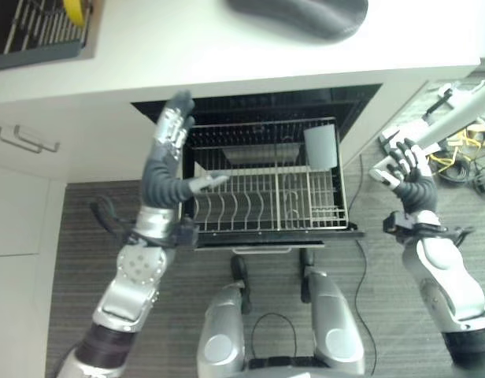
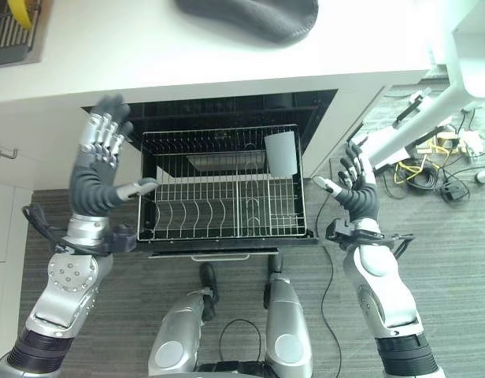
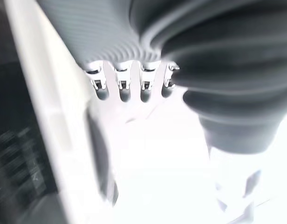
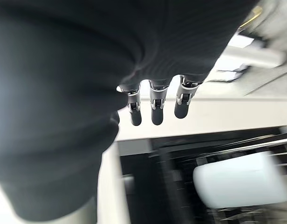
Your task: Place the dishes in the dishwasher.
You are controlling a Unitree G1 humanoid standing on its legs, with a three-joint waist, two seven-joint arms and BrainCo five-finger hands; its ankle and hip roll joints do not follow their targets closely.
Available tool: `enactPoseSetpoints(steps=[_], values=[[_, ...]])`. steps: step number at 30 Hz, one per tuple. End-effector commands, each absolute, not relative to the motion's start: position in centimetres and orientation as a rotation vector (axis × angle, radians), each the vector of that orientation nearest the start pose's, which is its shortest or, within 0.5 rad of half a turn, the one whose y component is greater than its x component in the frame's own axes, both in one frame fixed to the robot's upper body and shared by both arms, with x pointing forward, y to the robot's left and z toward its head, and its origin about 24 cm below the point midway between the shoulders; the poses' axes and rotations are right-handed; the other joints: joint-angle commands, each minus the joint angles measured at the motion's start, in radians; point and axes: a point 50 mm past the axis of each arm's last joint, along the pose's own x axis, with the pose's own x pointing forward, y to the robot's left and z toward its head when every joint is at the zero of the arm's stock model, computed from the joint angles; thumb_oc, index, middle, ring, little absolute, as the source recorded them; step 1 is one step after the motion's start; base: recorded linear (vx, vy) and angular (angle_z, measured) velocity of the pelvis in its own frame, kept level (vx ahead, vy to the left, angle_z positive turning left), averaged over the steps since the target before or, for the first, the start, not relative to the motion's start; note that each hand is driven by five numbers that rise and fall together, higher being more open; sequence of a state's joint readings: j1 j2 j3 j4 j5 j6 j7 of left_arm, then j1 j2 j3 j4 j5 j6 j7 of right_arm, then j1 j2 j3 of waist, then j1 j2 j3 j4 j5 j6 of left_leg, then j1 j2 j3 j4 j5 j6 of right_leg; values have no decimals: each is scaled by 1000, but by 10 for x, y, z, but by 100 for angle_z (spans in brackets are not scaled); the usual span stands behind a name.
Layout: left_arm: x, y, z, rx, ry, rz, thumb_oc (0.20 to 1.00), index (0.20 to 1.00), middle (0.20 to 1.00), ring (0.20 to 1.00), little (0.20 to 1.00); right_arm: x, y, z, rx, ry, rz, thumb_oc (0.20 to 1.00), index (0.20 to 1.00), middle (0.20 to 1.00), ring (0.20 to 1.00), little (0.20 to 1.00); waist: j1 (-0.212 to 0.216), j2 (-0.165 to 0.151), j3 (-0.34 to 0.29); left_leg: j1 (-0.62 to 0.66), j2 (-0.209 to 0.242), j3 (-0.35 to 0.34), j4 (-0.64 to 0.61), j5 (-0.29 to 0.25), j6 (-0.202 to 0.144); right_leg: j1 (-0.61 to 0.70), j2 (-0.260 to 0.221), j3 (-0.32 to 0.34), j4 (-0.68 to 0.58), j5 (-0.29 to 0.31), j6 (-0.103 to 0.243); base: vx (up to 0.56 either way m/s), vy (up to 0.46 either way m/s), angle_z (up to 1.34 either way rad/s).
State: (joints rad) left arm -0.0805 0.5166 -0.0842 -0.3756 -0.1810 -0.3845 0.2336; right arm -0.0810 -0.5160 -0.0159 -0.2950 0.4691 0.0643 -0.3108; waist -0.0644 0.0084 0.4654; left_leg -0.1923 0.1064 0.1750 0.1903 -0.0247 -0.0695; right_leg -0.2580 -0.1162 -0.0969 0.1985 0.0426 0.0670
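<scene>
The dishwasher's wire rack [image 1: 266,201] is pulled out under the white counter [image 1: 227,55]. A pale grey cup [image 1: 321,146] stands in its back right corner, also seen in the right wrist view as the cup [image 4: 246,179]. My left hand [image 1: 160,177] is raised at the rack's left edge, open, fingers straight and thumb pointing over the rack, holding nothing. My right hand [image 2: 357,189] is lifted to the right of the rack, open and empty. Its fingers [image 4: 155,105] are slightly curled. A dark grey cloth [image 1: 305,14] lies on the counter above the dishwasher.
A drying rack [image 1: 46,31] with a yellow item sits at the counter's far left. White cabinet drawers with handles [image 1: 26,140] stand left of the dishwasher. A white stand [image 1: 447,118] and loose cables [image 2: 431,169] lie on the floor at right.
</scene>
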Motion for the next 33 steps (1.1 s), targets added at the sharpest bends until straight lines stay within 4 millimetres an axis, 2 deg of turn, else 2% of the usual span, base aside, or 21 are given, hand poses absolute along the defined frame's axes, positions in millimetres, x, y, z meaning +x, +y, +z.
enactPoseSetpoints(steps=[1,3,5,8,10,12,13,15,17,19,21,23,25,28,30,33], values=[[216,189,198,171,-892,-93,1000,1000,1000,1000,1000,250,-227,171,-14,-463,-167,1000,1000,1000,1000,1000,11,-32,-92,28,-63,26,18,-62,56,108,-26,-27,-54,-60,36,42,117,6],[214,195,197,192,-871,-106,1000,1000,1000,1000,1000,242,-233,165,0,-443,-174,1000,1000,1000,1000,1000,19,-39,-140,88,-69,22,-49,-51,61,149,-41,-31,-84,-31,67,55,87,5],[213,196,196,195,-856,-117,1000,1000,1000,1000,1000,238,-235,162,1,-438,-177,1000,1000,1000,1000,1000,24,-39,-162,119,-73,19,-90,-39,63,162,-45,-40,-86,-15,75,65,53,9],[212,203,193,198,-828,-130,1000,1000,1000,1000,1000,233,-235,157,-4,-436,-154,1000,1000,1000,1000,1000,43,-36,-205,182,-70,34,-169,-22,73,182,-25,-107,-24,-19,79,26,54,3],[214,205,192,199,-817,-123,1000,1000,1000,1000,1000,233,-234,157,-16,-435,-140,1000,1000,1000,1000,1000,44,-30,-216,203,-67,36,-197,-12,80,193,14,-108,26,-57,70,-37,39,-24],[218,208,191,170,-799,-129,1000,1000,1000,1000,1000,231,-236,159,-33,-441,-143,1000,1000,1000,1000,1000,34,-32,-240,220,-87,13,-230,4,85,224,119,-42,59,-96,34,-22,-29,-6],[219,209,188,154,-790,-120,1000,1000,1000,1000,1000,230,-237,160,-32,-454,-141,1000,1000,1000,1000,1000,35,-40,-254,236,-107,6,-251,14,86,254,156,-37,26,-104,19,-27,-103,33],[220,212,186,149,-778,-103,1000,1000,1000,1000,1000,229,-236,160,-26,-467,-131,1000,1000,1000,1000,1000,46,-43,-265,241,-120,3,-256,21,85,283,154,-61,-39,-114,5,-13,-153,25],[217,217,182,142,-762,-93,1000,1000,1000,1000,1000,225,-238,159,-24,-464,-129,1000,1000,1000,1000,1000,46,-39,-273,237,-126,-16,-249,31,76,328,170,-20,-112,-131,-16,54,-183,17],[213,221,178,118,-743,-90,1000,1000,1000,1000,1000,222,-239,158,-28,-457,-126,1000,1000,1000,1000,1000,53,-35,-280,232,-132,-31,-224,25,71,344,161,-21,-154,-121,-24,6,-174,27],[211,221,175,95,-730,-92,1000,1000,1000,1000,1000,223,-238,159,-62,-462,-128,1000,1000,1000,1000,1000,50,-35,-282,199,-135,-3,-138,1,49,369,140,-33,-204,-99,-33,-72,-122,23],[213,216,174,88,-719,-126,1000,1000,1000,1000,1000,224,-243,162,-84,-463,-183,1000,1000,1000,1000,1000,30,-54,-278,157,-49,121,-58,11,-3,397,95,-100,-254,-58,-24,-106,-24,32],[213,215,176,70,-737,-132,1000,1000,1000,1000,1000,224,-249,167,-86,-474,-196,1000,1000,1000,1000,1000,15,-53,-281,165,0,136,-69,22,-18,395,75,-126,-270,-41,-21,-102,102,85],[207,221,178,40,-760,-86,1000,1000,1000,1000,1000,223,-253,172,-110,-482,-176,1000,1000,1000,1000,1000,8,-36,-290,201,36,64,-144,61,-35,386,68,-92,-281,-35,-20,-36,253,41],[205,228,175,-12,-744,-50,1000,1000,1000,1000,1000,224,-256,174,-136,-471,-166,1000,1000,1000,1000,1000,11,-21,-310,224,96,-28,-221,117,-62,380,71,-36,-280,-47,-23,58,385,-31],[201,226,171,-13,-743,-50,1000,1000,1000,1000,1000,227,-256,179,-156,-471,-166,1000,1000,1000,1000,1000,16,-6,-319,235,164,-72,-273,186,-86,373,64,-15,-276,-46,-24,4,391,-70]])
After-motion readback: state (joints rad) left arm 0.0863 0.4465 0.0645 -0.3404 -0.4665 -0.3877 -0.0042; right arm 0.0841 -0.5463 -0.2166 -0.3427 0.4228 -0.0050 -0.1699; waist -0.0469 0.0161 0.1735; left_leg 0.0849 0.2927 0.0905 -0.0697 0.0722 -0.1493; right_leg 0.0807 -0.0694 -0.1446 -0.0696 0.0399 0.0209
